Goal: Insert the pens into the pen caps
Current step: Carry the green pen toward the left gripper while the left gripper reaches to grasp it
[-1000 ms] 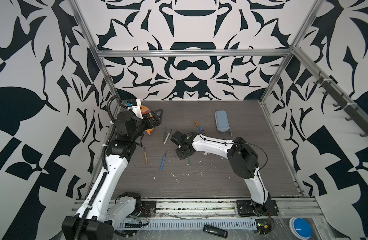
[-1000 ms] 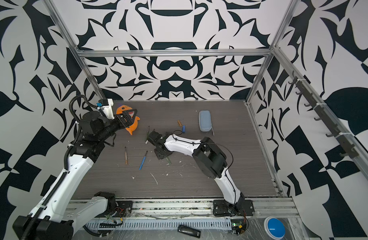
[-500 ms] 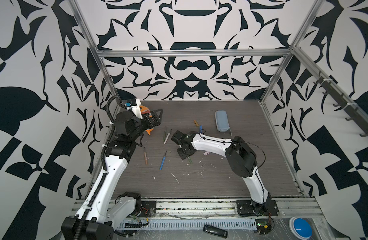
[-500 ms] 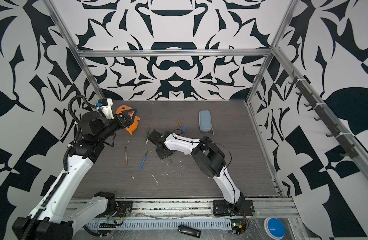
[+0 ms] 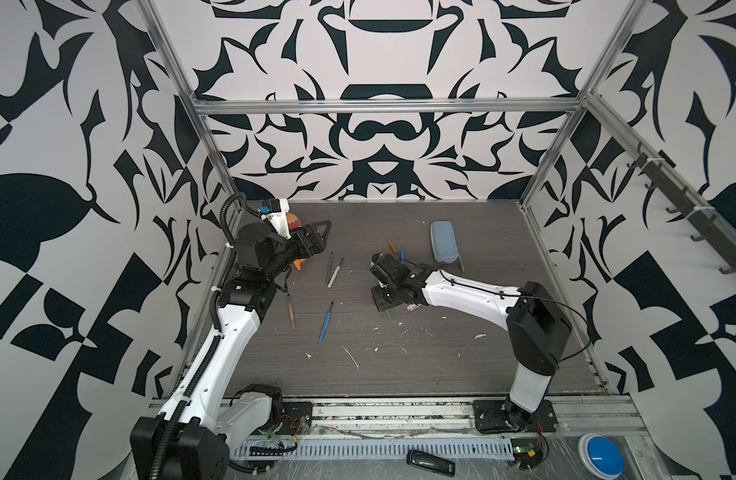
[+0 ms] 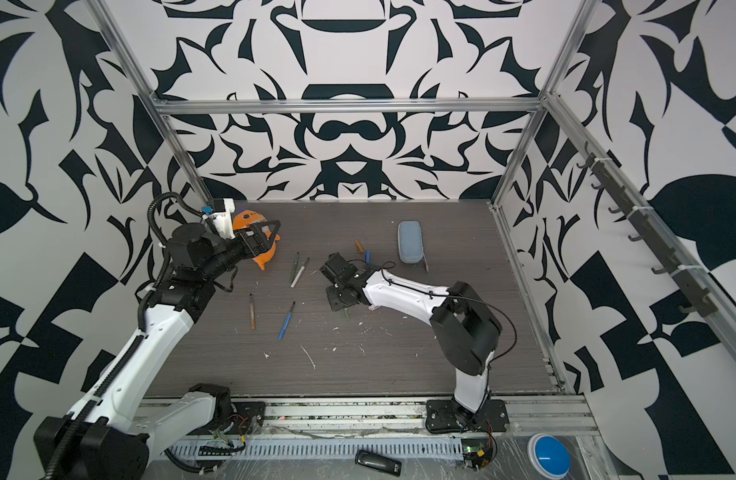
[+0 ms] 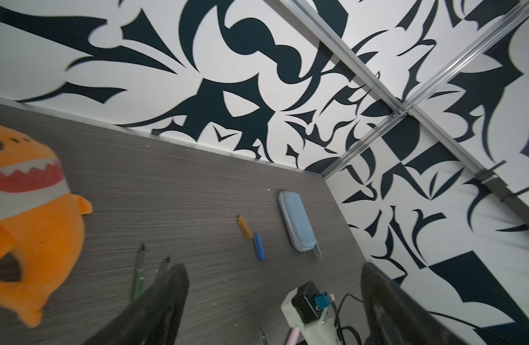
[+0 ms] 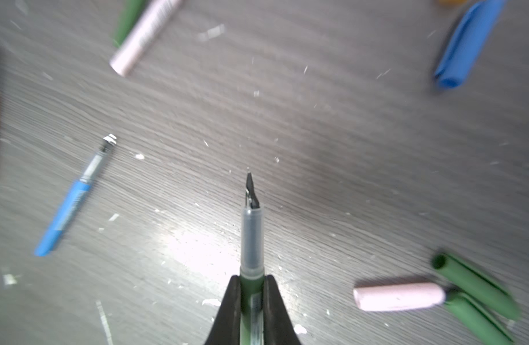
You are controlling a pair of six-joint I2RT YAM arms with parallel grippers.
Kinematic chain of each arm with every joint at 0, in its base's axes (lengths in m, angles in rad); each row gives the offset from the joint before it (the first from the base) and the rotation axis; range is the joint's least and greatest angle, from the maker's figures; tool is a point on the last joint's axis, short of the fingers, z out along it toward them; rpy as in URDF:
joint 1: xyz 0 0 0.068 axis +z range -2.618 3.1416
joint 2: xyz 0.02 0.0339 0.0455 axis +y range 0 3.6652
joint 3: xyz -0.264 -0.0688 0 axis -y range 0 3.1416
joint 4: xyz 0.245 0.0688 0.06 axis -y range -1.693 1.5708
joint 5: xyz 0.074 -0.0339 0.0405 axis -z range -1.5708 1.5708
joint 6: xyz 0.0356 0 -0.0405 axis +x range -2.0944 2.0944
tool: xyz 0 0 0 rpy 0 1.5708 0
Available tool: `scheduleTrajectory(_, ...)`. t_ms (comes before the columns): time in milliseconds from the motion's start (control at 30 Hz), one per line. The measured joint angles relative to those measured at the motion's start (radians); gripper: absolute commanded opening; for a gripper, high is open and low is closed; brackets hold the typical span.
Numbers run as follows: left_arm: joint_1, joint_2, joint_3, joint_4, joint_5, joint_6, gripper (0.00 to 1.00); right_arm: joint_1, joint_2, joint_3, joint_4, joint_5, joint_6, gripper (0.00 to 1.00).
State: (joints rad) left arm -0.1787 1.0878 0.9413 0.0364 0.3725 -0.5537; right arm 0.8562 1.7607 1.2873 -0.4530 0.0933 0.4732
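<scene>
Nearest the front rail, outside the working area, lie a black handset (image 5: 430, 461) and a round blue button (image 5: 600, 455). On the grey wood-grain surface (image 5: 441, 365) small white flecks (image 5: 351, 357) are scattered across the near half.

Beyond them, left of the middle, the blue pen (image 5: 326, 320) and the orange-brown pen (image 5: 291, 311) lie apart from each other, both uncapped, dark tips pointing away.

Near the middle, the right hand (image 8: 251, 283) is closed tightly on a dark green pen (image 8: 251, 239), gripping its barrel. The clear section and the dark nib stick out past the fingers over the surface. Just beside this hand lie the pale pink cap (image 8: 399, 296) and two green caps (image 8: 472, 286). The pink cap's end touches the green pair, which rest side by side. In both top views the right arm largely hides these three caps.

Further back and to the left, a second green pen (image 5: 329, 268) and the white-pink pen (image 5: 336, 272) lie side by side, nearly parallel.

Behind the right hand sit the blue cap (image 5: 402, 254) and the orange-brown cap (image 5: 392, 246), close together but not touching. The pale blue case (image 5: 444, 242) lies just to their right.

At the far left, the left hand (image 7: 272, 265) is raised off the surface with its jaws wide apart and nothing between them. It sits over an orange plush toy (image 7: 33, 224).
</scene>
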Motion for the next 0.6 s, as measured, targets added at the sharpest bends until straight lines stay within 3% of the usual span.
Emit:
scheduleTrajectory(67, -0.01, 0.035, 0.0, 0.037, 0.069, -0.006, 0.86, -0.019, -0.078, -0.052, 0.053, 0.002, 0.002, 0.07)
scheduleTrajectory(167, -0.042, 0.085, 0.001, 0.084, 0.177, -0.008, 0.75, -0.057, -0.203, -0.126, 0.119, 0.014, 0.014, 0.07)
scheduleTrajectory(300, -0.132, 0.151, 0.021, 0.096, 0.311, 0.021, 0.71, -0.089, -0.336, -0.18, 0.171, 0.089, 0.024, 0.07)
scheduleTrajectory(600, -0.31, 0.272, 0.087, -0.022, 0.412, 0.166, 0.62, -0.118, -0.436, -0.207, 0.259, 0.117, 0.034, 0.06)
